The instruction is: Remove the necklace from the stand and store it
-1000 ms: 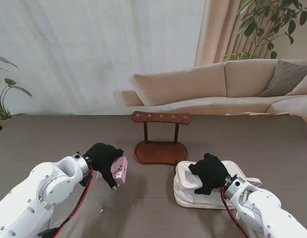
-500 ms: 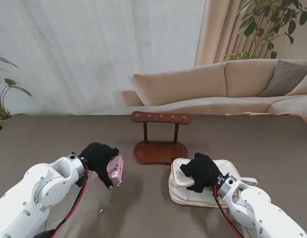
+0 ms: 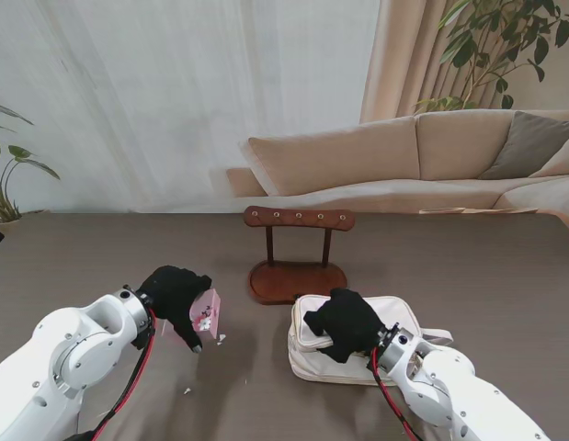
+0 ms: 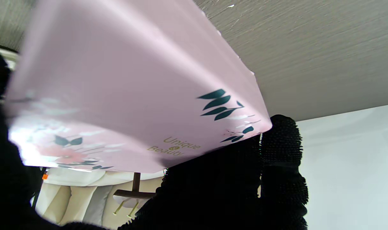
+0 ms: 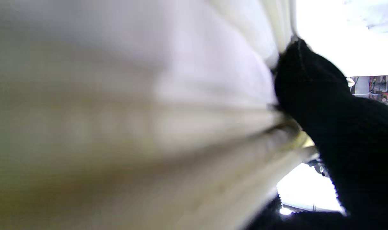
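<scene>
The wooden necklace stand [image 3: 298, 257] stands at the table's middle with bare pegs; I see no necklace on it. My left hand [image 3: 176, 296] is shut on a small pink floral box [image 3: 207, 312], which fills the left wrist view [image 4: 123, 95] with the words "Unique Beauty" printed on it. My right hand [image 3: 344, 323] grips the cream white bag [image 3: 394, 322], which lies on the table just nearer to me than the stand's base. The bag's cloth [image 5: 133, 111] blurs across the right wrist view beside a black finger [image 5: 325, 105].
A beige sofa [image 3: 431, 156] and curtains lie beyond the table's far edge. Plants stand at the far right [image 3: 505, 46] and far left [image 3: 4, 175]. Small white specks [image 3: 187, 391] lie on the dark table [image 3: 100, 257] near my left arm.
My right hand has dragged the white bag leftward, toward the table's middle. My left hand with the pink box has shifted slightly left and turned.
</scene>
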Motion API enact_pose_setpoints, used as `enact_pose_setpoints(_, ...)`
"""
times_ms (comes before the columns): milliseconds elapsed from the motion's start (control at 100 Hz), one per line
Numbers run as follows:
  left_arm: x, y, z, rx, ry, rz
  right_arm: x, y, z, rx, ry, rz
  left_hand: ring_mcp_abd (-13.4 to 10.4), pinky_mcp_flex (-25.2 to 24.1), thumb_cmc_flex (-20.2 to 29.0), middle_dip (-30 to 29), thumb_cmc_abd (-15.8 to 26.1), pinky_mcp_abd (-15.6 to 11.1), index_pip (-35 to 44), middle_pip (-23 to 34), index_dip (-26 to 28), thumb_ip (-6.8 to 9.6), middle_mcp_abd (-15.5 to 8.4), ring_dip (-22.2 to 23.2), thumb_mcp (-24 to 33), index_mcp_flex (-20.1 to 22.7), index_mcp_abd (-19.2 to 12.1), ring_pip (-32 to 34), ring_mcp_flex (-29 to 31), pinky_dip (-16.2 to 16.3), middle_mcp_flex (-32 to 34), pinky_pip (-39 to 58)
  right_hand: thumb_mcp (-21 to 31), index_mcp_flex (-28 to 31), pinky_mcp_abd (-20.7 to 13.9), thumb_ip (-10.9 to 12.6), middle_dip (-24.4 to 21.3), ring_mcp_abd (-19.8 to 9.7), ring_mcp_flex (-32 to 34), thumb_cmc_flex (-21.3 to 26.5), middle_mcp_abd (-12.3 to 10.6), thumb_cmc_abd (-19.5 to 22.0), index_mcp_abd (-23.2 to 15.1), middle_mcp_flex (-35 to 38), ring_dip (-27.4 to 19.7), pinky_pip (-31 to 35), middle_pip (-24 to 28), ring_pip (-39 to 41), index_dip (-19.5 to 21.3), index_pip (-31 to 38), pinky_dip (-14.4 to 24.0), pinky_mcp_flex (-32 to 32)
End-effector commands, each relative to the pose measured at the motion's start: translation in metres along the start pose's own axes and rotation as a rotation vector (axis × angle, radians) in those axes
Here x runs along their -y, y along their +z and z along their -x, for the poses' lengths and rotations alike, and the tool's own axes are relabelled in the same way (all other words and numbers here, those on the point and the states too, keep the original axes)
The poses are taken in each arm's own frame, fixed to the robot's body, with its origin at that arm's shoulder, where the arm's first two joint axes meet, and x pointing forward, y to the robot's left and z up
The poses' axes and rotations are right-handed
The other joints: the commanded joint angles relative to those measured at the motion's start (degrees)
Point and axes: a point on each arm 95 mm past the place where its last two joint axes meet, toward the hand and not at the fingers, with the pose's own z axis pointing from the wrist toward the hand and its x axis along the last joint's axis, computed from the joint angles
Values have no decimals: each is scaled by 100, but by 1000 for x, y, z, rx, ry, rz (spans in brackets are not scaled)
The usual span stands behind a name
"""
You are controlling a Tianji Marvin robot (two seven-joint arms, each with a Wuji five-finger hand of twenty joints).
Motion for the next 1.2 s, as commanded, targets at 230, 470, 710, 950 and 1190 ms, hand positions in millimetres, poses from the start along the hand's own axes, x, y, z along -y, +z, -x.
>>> enact_pose_setpoints(230, 1, -8, 3, 20, 10, 10, -8, 11, -24, -69, 45, 29, -841, 5, 3047, 503, 847, 145, 3694, 917, 366, -57, -581, 25, 3029, 648, -997, 743, 525, 111, 680, 389, 918, 156, -173, 467, 133, -129, 217, 399, -195, 410, -1004, 250, 60, 215, 111, 145, 76, 178, 220, 26)
enact_pose_setpoints(470, 0, -13, 6, 36, 13, 9, -6, 21, -34, -82, 76, 30, -840, 9, 3048, 505, 845, 146, 3694, 918, 366, -57, -577, 27, 3030, 648, -997, 747, 526, 112, 679, 392, 922, 149, -180, 467, 133, -129, 209, 394, -194, 417, -991, 241, 47, 207, 104, 139, 66, 186, 232, 24)
enact_pose_setpoints(710, -2, -14, 9, 49, 8, 13, 0, 28, -41, -69, 150, 31, -839, 7, 3045, 504, 850, 151, 3694, 917, 366, -60, -574, 27, 3032, 648, -997, 750, 524, 112, 677, 393, 926, 149, -152, 464, 133, -100, 204, 397, -180, 404, -982, 247, 41, 181, 109, 135, 60, 190, 232, -6)
enact_pose_setpoints(950, -4, -16, 11, 62, 0, 16, 7, 37, -50, -71, 196, 32, -827, 2, 3054, 503, 849, 158, 3690, 917, 364, -58, -577, 22, 3029, 647, -1001, 746, 523, 111, 678, 390, 926, 148, -155, 467, 130, -82, 200, 407, -169, 409, -978, 240, 34, 152, 108, 124, 53, 192, 217, -21)
enact_pose_setpoints(1190, -5, -19, 13, 76, -2, 19, 13, 49, -53, -73, 206, 40, -834, 3, 3051, 500, 852, 158, 3690, 912, 365, -58, -566, 22, 3023, 647, -1001, 746, 521, 112, 673, 391, 932, 152, -157, 469, 129, -89, 203, 419, -170, 397, -972, 240, 37, 159, 113, 131, 52, 198, 211, -21)
